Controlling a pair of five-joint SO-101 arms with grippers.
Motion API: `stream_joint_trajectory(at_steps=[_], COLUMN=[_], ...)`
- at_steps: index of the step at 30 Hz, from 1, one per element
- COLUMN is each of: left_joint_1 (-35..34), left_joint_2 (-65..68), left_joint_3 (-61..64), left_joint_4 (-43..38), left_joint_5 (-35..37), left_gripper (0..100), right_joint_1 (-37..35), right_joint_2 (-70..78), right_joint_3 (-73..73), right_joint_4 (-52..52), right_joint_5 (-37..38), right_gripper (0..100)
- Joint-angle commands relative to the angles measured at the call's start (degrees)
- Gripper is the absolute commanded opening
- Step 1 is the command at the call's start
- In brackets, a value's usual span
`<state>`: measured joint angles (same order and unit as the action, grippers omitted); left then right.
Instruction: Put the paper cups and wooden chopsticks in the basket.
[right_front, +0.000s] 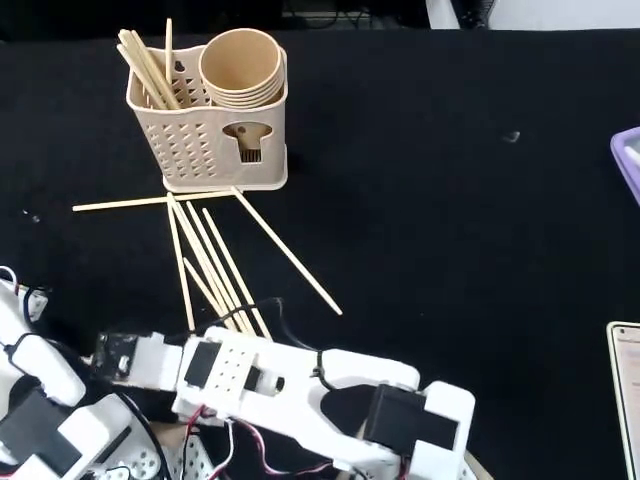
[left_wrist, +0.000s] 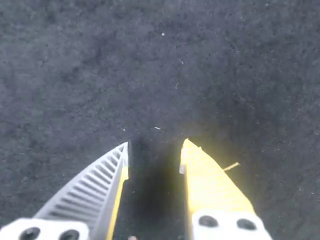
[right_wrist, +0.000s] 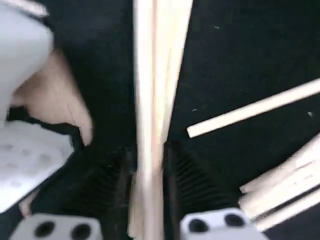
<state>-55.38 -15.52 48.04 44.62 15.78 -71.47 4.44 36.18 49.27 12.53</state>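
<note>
The right gripper (right_wrist: 148, 150) is clamped tight on a few wooden chopsticks (right_wrist: 152, 75), and its arm (right_front: 300, 385) lies low across the near side of the table (right_front: 450, 250). The left gripper (left_wrist: 154, 150) hangs over bare cloth, its fingers slightly parted and holding nothing. The basket (right_front: 215, 150) holds the paper cups (right_front: 242, 65).

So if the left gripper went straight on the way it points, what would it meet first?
The black table, it seems: the left gripper points at a bare patch of it, jaws open with nothing between them. How near the table is I cannot tell.
</note>
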Motion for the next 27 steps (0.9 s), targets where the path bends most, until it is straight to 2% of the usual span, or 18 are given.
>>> stream_joint_trajectory(at_steps=[1,4,9,16,27], left_joint_1=[-0.48,-0.4,-0.4,2.42,3.03], left_joint_2=[-0.79,-0.79,-0.79,-0.79,-0.79], left_joint_3=[-3.38,-3.3,-3.21,-2.95,-2.86], left_joint_4=[-0.53,-0.53,-0.53,-0.26,-0.09], left_joint_5=[0.35,0.35,0.35,0.18,0.0], left_gripper=[18,18,18,18,18], right_joint_1=[-0.7,0.88,10.46,21.1,22.24], right_joint_2=[-5.05,-10.15,-18.33,-23.87,-15.96], right_joint_3=[0.48,0.57,0.57,0.84,11.38], right_joint_4=[3.96,6.33,7.91,7.82,-3.25], right_joint_5=[2.29,2.55,6.33,6.42,6.07], right_gripper=[1.1,1.1,1.1,1.1,2.5])
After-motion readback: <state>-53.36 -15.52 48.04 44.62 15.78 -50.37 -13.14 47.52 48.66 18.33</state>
